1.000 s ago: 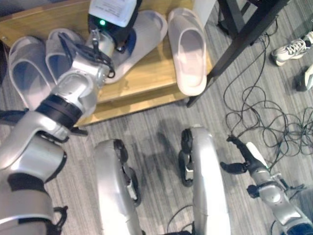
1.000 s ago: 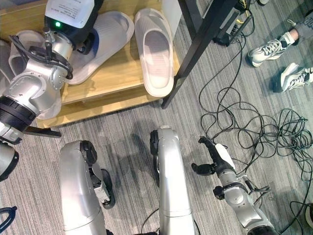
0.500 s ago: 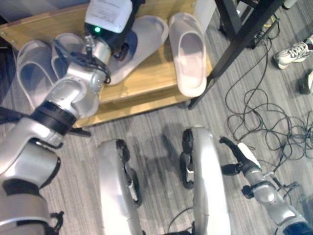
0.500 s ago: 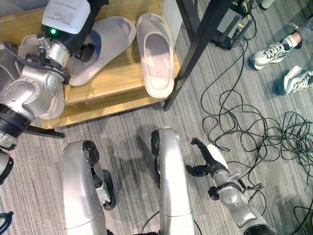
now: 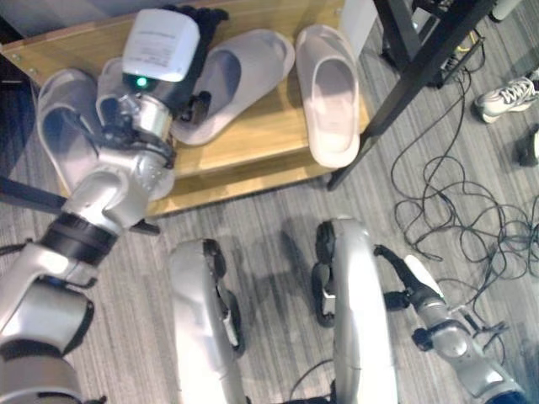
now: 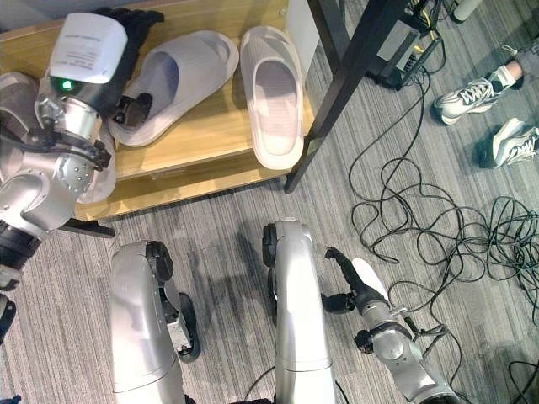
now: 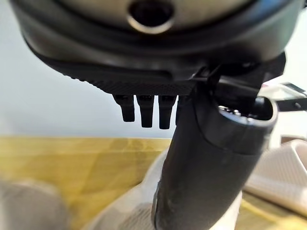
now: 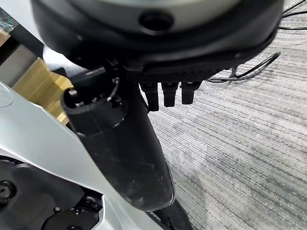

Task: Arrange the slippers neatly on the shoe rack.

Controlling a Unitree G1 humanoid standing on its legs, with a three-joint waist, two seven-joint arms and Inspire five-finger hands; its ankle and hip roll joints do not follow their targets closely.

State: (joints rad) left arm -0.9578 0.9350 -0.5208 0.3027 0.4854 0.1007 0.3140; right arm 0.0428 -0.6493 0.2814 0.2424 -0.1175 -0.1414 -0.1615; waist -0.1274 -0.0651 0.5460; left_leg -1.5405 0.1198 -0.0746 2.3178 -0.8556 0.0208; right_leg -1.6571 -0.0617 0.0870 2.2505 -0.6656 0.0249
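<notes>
**Four pale slippers on the wooden rack**

Four soft, ribbed foam slippers lie on the light wooden shoe rack [image 6: 210, 139]. We see the angled slipper [image 6: 181, 76] just beside the straight slipper [image 6: 271, 93], and two more [image 5: 63, 126] at the rack's left end. Our left robot hand [image 6: 126, 34] hovers over the angled one, fingers straight. Our right robot hand [image 6: 349, 282] hangs relaxed above grey ribbed carpet near tangled black cables [image 6: 421, 202].

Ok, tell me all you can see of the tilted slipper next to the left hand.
The tilted slipper is pale grey, foam-like, with a ribbed footbed and a wide open-toe strap. It lies sole-down on the wooden shoe rack, angled across it, unlike the straight slipper beside it. The left hand sits at its heel end with fingers straight; actual contact is hidden.
</notes>
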